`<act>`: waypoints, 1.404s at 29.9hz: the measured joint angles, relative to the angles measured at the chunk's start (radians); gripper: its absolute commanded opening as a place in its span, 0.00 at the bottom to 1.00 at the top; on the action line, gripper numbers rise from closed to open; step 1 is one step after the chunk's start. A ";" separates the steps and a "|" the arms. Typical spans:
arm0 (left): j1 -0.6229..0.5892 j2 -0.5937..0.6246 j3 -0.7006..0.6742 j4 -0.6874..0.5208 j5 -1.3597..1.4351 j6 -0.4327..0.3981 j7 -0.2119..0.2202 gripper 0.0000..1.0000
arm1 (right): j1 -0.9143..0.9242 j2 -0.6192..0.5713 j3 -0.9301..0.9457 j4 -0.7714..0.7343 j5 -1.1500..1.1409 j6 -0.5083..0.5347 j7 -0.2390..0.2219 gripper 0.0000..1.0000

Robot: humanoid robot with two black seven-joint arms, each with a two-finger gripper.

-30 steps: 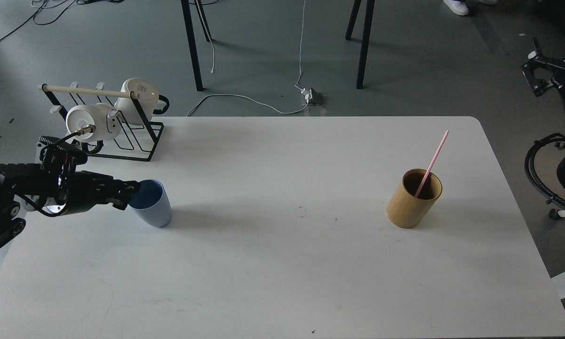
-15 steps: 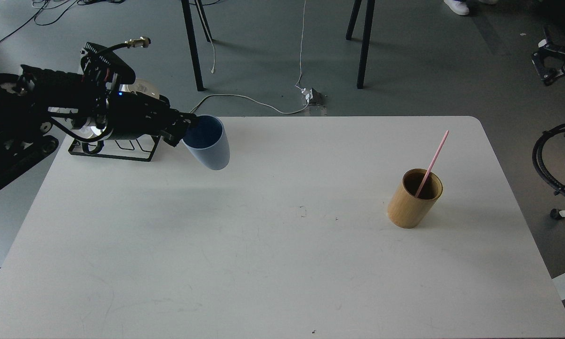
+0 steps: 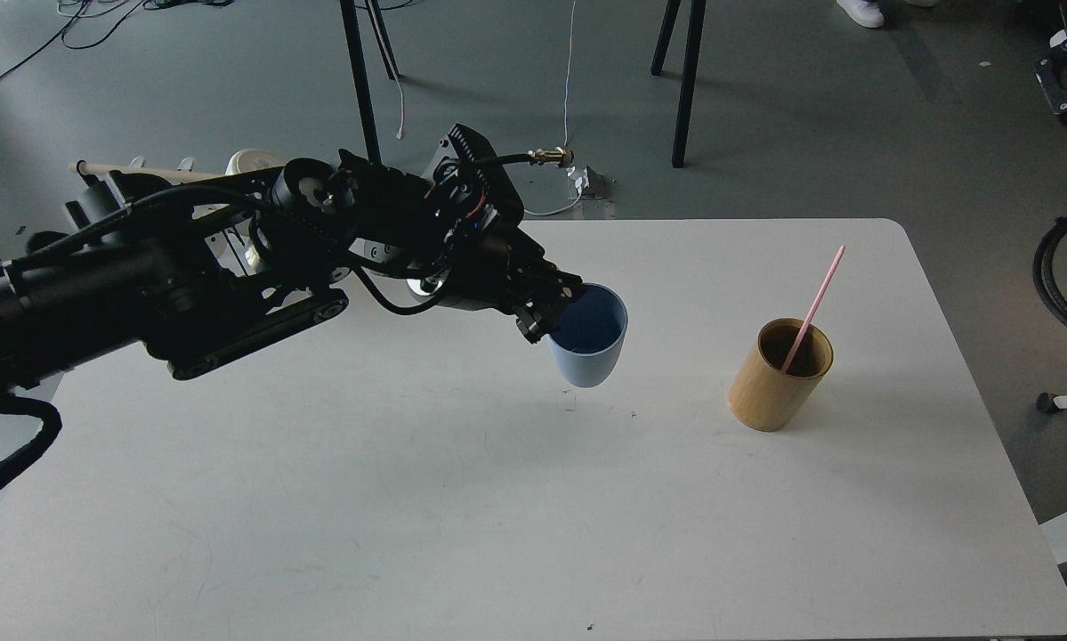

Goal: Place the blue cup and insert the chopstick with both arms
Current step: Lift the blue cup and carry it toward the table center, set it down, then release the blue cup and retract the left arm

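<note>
Only the head view to go on here. My left arm reaches in from the left across the white table [image 3: 408, 499], and its black left gripper [image 3: 553, 313] is clamped on the near-left rim of the small pale blue tapered plastic tumbler [image 3: 589, 343]. The cup is up in the air, tipped a bit so I can see down into its darker blue inside, and it hangs over the middle of the table with a soft shadow beneath it.

Off to the right of it, clearly apart, the tan bamboo cylinder holder [image 3: 778, 378] stands on the table, leaning slightly in this angle. The long thin pink stick [image 3: 816, 305] sits inside it, lower end down in the holder, upper end slanting up and to the right, well past the rim.

Behind my arm at the far left corner, bits of a black wire rack [image 3: 97, 191] with a pale wooden rod [image 3: 141, 171] and a white mug [image 3: 253, 161] peek out, mostly hidden.

My right gripper isn't in the shot.
</note>
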 measured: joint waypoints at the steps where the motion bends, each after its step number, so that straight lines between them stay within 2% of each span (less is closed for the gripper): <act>1: 0.003 -0.018 0.013 0.020 0.000 0.000 0.000 0.01 | -0.001 0.000 0.000 0.000 0.000 0.000 0.001 0.99; 11: 0.049 -0.152 0.070 0.179 0.040 0.000 0.006 0.04 | -0.001 0.001 0.003 0.000 0.001 0.000 0.001 0.99; 24: 0.090 -0.165 0.071 0.198 0.048 0.000 0.006 0.06 | -0.008 -0.007 0.008 0.000 0.001 0.000 0.001 0.99; 27: 0.098 -0.163 0.071 0.198 0.048 0.000 0.006 0.12 | -0.008 -0.011 0.008 0.000 0.001 0.000 0.001 0.99; 30: 0.105 -0.155 0.064 0.198 0.046 0.000 0.006 0.27 | -0.009 -0.015 0.008 0.000 0.001 0.000 0.001 0.99; 37: 0.106 -0.143 0.055 0.186 0.039 0.000 -0.001 0.30 | -0.010 -0.015 0.008 0.000 0.001 0.000 0.002 0.99; 40: 0.106 -0.143 0.044 0.182 0.036 0.000 -0.005 0.40 | -0.010 -0.015 0.008 -0.001 0.001 0.000 0.002 0.99; 42: 0.105 -0.138 0.007 0.179 0.025 0.000 -0.008 0.55 | -0.010 -0.017 0.008 -0.001 0.001 0.000 0.002 0.99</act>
